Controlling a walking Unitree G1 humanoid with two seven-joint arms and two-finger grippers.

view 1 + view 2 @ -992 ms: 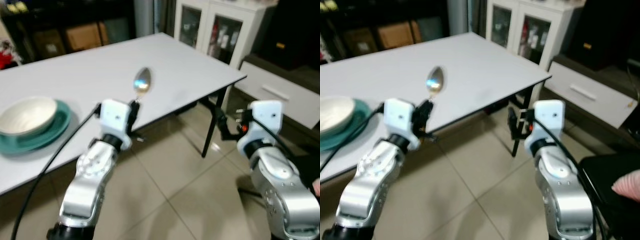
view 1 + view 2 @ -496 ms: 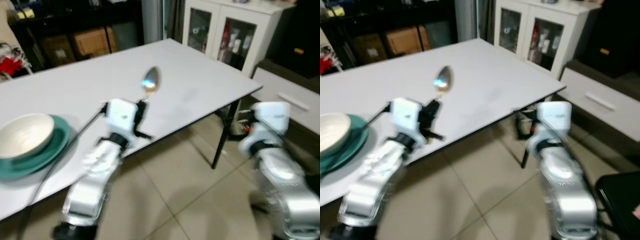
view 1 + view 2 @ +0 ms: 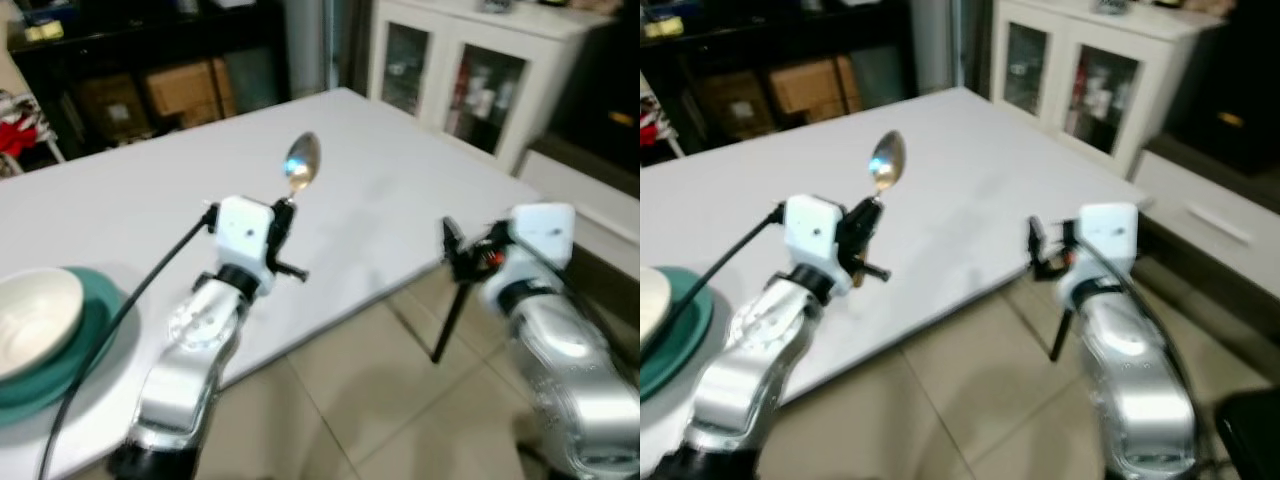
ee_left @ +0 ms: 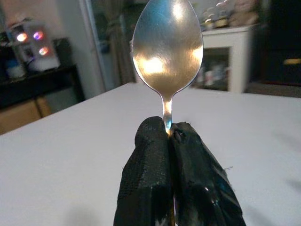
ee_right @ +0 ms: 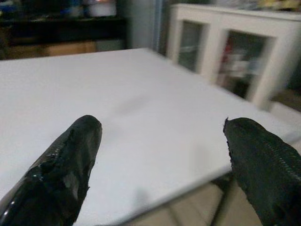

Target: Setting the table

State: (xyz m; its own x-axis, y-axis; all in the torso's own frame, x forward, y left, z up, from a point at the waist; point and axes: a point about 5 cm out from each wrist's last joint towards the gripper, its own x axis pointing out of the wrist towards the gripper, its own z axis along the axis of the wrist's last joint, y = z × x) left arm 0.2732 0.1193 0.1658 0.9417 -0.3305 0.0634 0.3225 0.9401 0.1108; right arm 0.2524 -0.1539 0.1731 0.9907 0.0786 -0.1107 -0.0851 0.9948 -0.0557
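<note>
Currently your left claw [image 3: 281, 209] pinches the spoon [image 3: 301, 160] high on its handle, bowl upright above the white surface [image 3: 130, 190]. Right claw [image 5: 160, 155] spread, holding nothing. Risk: the thin handle pivots or slips while you lower it beside the bowl [image 3: 35, 322].

camera: swung, view shifted | left end effector [image 3: 283, 207]: now over desk [image 3: 130, 200], earlier at its edge | right end effector [image 3: 449, 243]: nearer desk corner, earlier over floor

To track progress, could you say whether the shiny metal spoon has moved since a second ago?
Yes: the shiny metal spoon in the left gripper has advanced farther inward over the white table.
</note>
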